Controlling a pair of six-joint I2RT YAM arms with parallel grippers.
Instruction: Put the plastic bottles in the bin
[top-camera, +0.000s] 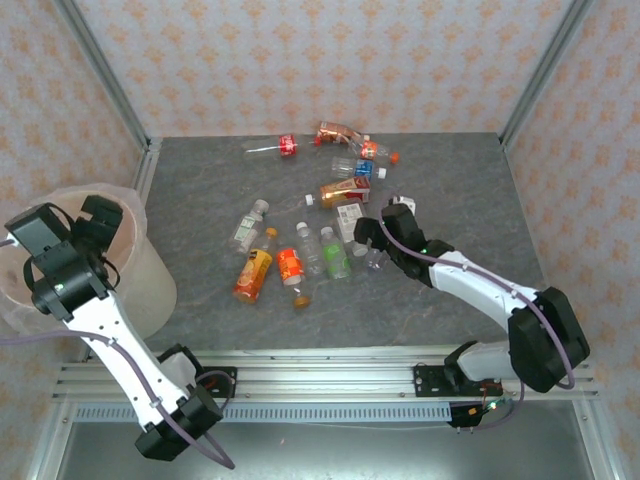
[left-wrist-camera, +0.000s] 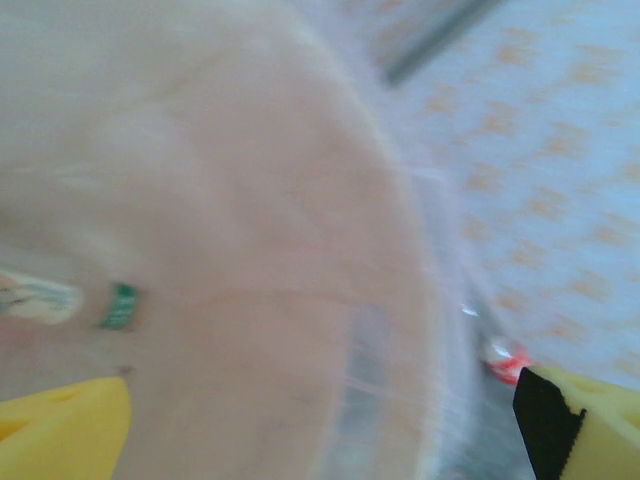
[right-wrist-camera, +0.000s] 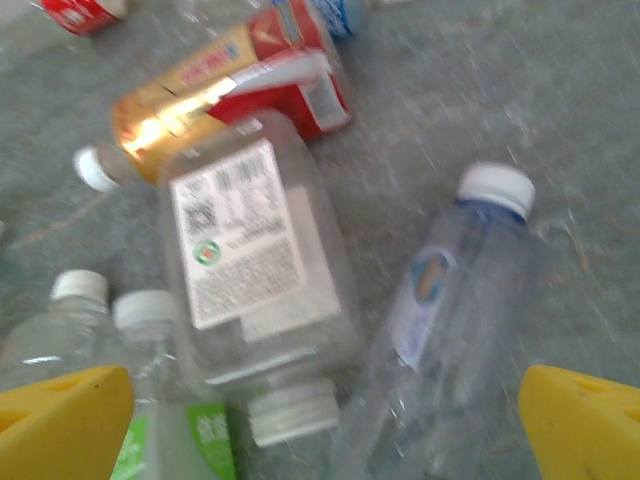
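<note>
L gripper (top-camera: 72, 228) jaws spread wide over round pale-pink bag-lined bin (top-camera: 150, 285), near left, prob for a drop. R gripper (right-wrist-camera: 322, 425) splayed above clear white-labelled plastic bottle (right-wrist-camera: 255, 265), prob lining up a grab.

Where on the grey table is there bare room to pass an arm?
Bare grey tabletop runs between the round pink-beige bin and the scattered plastic bottles; the far right corner and near-edge strip are free too. The centre is crowded, bottles lying side by side.
</note>
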